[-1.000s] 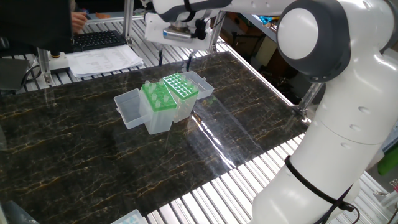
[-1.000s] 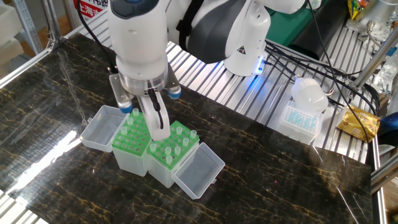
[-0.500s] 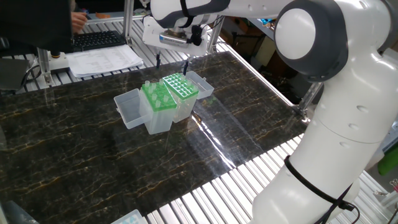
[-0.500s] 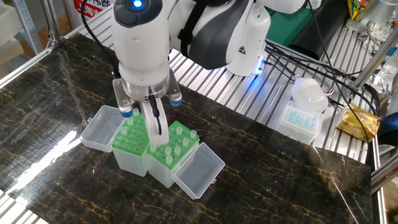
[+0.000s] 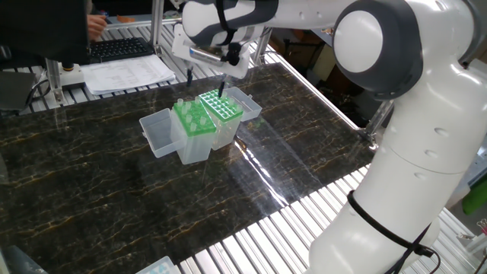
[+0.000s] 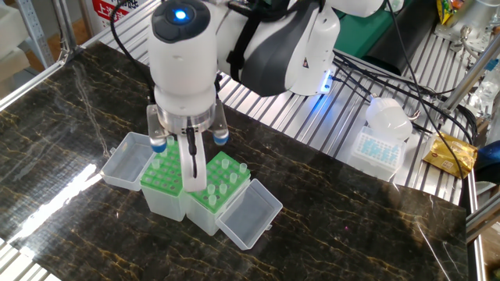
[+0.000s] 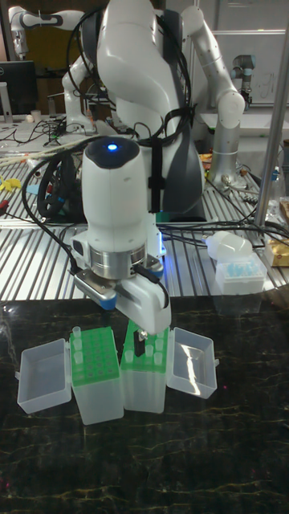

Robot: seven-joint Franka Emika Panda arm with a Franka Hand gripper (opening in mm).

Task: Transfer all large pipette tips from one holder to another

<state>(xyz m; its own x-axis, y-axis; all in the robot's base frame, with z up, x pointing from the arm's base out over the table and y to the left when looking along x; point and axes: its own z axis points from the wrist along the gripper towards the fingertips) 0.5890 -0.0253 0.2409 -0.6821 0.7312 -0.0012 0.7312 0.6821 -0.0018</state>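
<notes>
Dark marbled table (image 5: 114, 190) bearing two open tip boxes (image 5: 199, 129).

Glossy dark marble-look table (image 5: 114, 190), translucent plastic boxes (image 6: 168, 199), glossy white arm (image 6: 183, 70)

Bright, even overhead light puts white glare streaks on the glossy dark table (image 5: 114, 175) (focus sharp throughout).

From my seat, two tip holders (image 6: 191, 191) stand side by side and touching, near the middle of the table (image 6: 351, 226); each one's hinged lid (image 6: 248, 213) lies flat on its outer side; large pipette tips (image 6: 234, 168) stand in the holders' tops; the gripper (image 6: 190, 160) hangs directly above the holders; behind, off the table, a keyboard (image 5: 122, 48) lies beside papers (image 5: 129, 72); a separate tip box (image 6: 380, 148) sits on the slatted bench.
</notes>
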